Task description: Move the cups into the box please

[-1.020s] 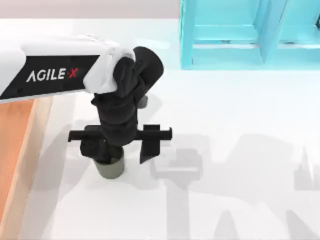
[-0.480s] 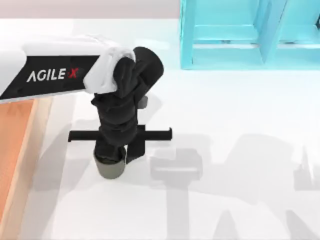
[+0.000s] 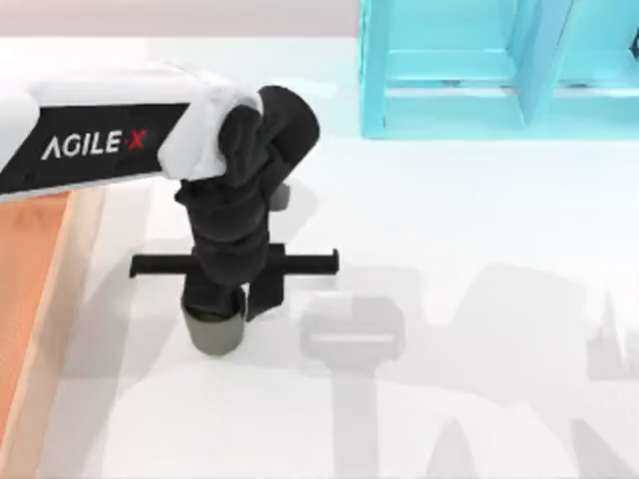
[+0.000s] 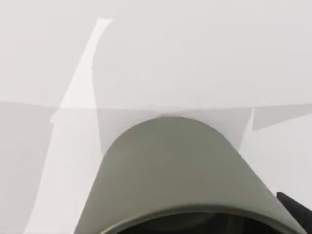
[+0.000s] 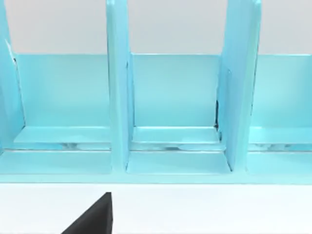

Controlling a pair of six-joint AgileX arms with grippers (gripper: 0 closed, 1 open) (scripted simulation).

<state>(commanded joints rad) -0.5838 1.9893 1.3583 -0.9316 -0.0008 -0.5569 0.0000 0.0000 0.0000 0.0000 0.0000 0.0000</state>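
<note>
1. Nearest the top view's lower edge, one cup (image 3: 215,332) stands upright on the white bench (image 3: 469,230), left of the middle.
2. The left claw (image 3: 232,304) comes down onto that cup from above, its black fingers pressed together on the cup's rim on the side facing the right of the bench, pinching the wall there.
3. In the left wrist view the same cup (image 4: 180,170) sits just under the camera, its olive-grey outer wall and dark mouth showing, with a black fingertip (image 4: 297,207) touching the rim.
4. The box (image 3: 30,299) lies along the bench's left edge, its orange-brown floor and lighter rim wall just beside the cup but apart from it.
5. Farther back, a grey piece of the arm itself peeks out from under the left arm's black wrist, mostly hidden.
6. At the far right of the bench stands a cyan shelf-like frame (image 3: 469,70), well apart from the cup.
7. The right wrist view faces that cyan frame (image 5: 170,107) and its upright dividers; a black part of the right claw (image 5: 95,217) shows in it, and I cannot tell whether that claw is spread or pressed together.
</note>
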